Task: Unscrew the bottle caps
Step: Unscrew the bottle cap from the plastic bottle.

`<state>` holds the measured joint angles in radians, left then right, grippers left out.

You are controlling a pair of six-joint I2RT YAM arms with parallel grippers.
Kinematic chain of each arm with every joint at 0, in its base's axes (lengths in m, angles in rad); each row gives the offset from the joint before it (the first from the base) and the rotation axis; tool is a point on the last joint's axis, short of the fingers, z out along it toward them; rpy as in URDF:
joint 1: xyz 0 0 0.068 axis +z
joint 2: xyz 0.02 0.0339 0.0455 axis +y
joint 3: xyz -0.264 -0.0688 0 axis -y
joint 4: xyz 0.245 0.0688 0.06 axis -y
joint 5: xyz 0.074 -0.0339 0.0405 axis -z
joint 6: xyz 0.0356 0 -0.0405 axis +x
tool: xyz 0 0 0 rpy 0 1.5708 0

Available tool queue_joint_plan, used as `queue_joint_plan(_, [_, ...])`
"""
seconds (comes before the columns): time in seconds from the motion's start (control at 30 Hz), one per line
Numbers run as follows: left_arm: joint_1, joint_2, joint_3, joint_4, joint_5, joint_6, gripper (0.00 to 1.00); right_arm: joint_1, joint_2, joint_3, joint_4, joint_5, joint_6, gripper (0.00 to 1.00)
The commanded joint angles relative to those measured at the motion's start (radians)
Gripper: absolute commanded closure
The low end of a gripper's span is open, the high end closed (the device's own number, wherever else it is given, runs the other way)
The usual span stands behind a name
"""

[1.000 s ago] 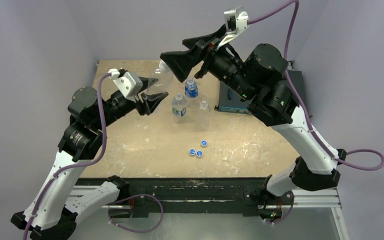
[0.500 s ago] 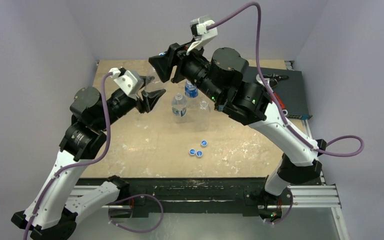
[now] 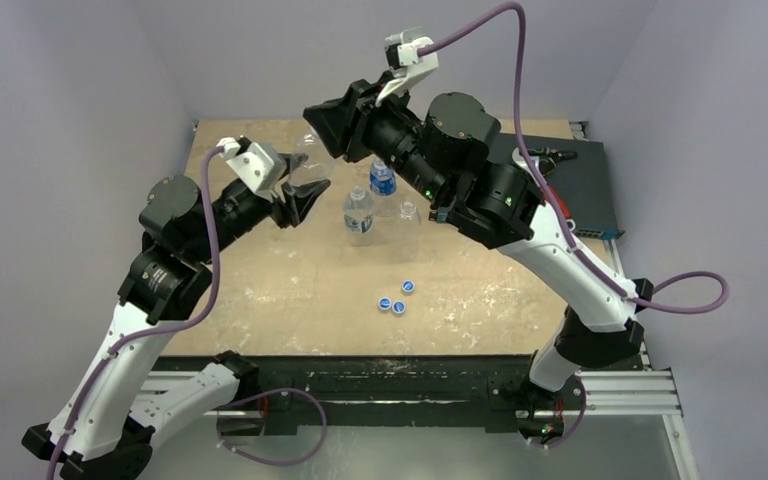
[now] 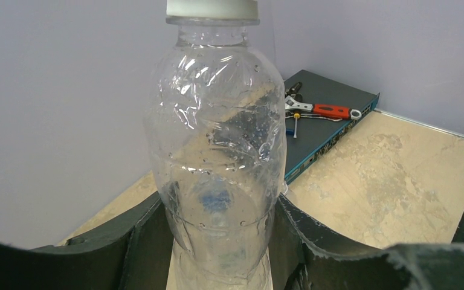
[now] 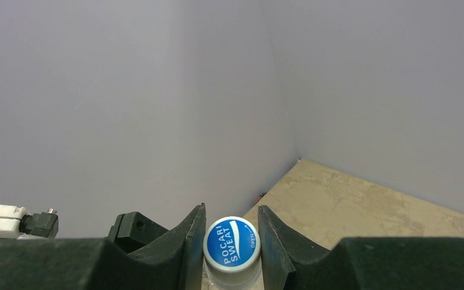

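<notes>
A worn, tan wooden table (image 3: pixel 260 290) fills the middle of the overhead view. Three small clear bottles (image 3: pixel 359 215) stand upright close together just above centre, two of them labelled. Three loose blue caps (image 3: pixel 408 287) lie clustered below them. A flat dark blue box (image 3: pixel 590 195) rests at the table's upper right edge.

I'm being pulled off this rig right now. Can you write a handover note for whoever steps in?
Left pincer: shut on the unlabelled bottle, held up at a tilt.
Right pincer: shut on that bottle's blue cap.
Done: three loose caps lie on the table, in front of three standing bottles, which look open.
Left: twist off the held cap, apparently the last one.
</notes>
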<state>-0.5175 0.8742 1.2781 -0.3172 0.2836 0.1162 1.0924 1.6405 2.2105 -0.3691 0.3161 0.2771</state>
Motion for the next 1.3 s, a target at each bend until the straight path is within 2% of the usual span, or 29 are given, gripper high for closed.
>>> queue_joint_plan(0.0, [-0.002,-0.002,0.020,0.025,0.074,-0.023,1.00,-0.012,-0.041,0.002,0.024,-0.100,0.002,0.98])
queue_joint_plan(0.07, [-0.002,-0.006,0.028,0.025,0.156,-0.050,1.00,-0.048,-0.062,-0.019,0.034,-0.195,-0.001,0.99])
queue_joint_plan(0.17, [-0.002,-0.007,0.044,0.033,0.330,-0.099,1.00,-0.128,-0.115,-0.114,0.096,-0.480,-0.005,1.00])
queue_joint_plan(0.27, [0.000,-0.001,0.055,0.071,0.546,-0.189,1.00,-0.196,-0.207,-0.253,0.245,-0.756,-0.004,1.00])
queue_joint_plan(0.37, [-0.002,0.007,0.056,0.131,0.712,-0.291,1.00,-0.220,-0.228,-0.267,0.296,-0.927,0.008,1.00])
queue_joint_plan(0.57, [-0.001,0.013,0.051,0.226,0.817,-0.433,1.00,-0.240,-0.210,-0.259,0.376,-1.188,0.066,1.00])
queue_joint_plan(0.9, [-0.001,0.010,0.056,0.236,0.841,-0.449,1.00,-0.262,-0.220,-0.303,0.372,-1.213,0.050,1.00])
queue_joint_plan(0.93, [-0.001,0.009,0.055,0.236,0.837,-0.448,1.00,-0.264,-0.217,-0.294,0.350,-1.208,0.044,0.95])
queue_joint_plan(0.97, [-0.002,0.007,0.055,0.236,0.823,-0.443,1.00,-0.264,-0.212,-0.280,0.318,-1.184,0.034,0.81])
queue_joint_plan(1.03, [-0.002,0.000,0.057,0.222,0.782,-0.412,1.00,-0.264,-0.199,-0.242,0.235,-1.083,0.008,0.44])
queue_joint_plan(1.1, [-0.001,-0.003,0.064,0.180,0.721,-0.354,1.00,-0.264,-0.195,-0.218,0.166,-0.950,-0.014,0.22])
queue_joint_plan(1.17, [-0.001,-0.006,0.069,0.136,0.658,-0.293,1.00,-0.264,-0.215,-0.225,0.163,-0.842,-0.012,0.11])
queue_joint_plan(1.27, [-0.001,-0.008,0.065,0.091,0.594,-0.217,1.00,-0.262,-0.258,-0.254,0.196,-0.723,0.011,0.07])
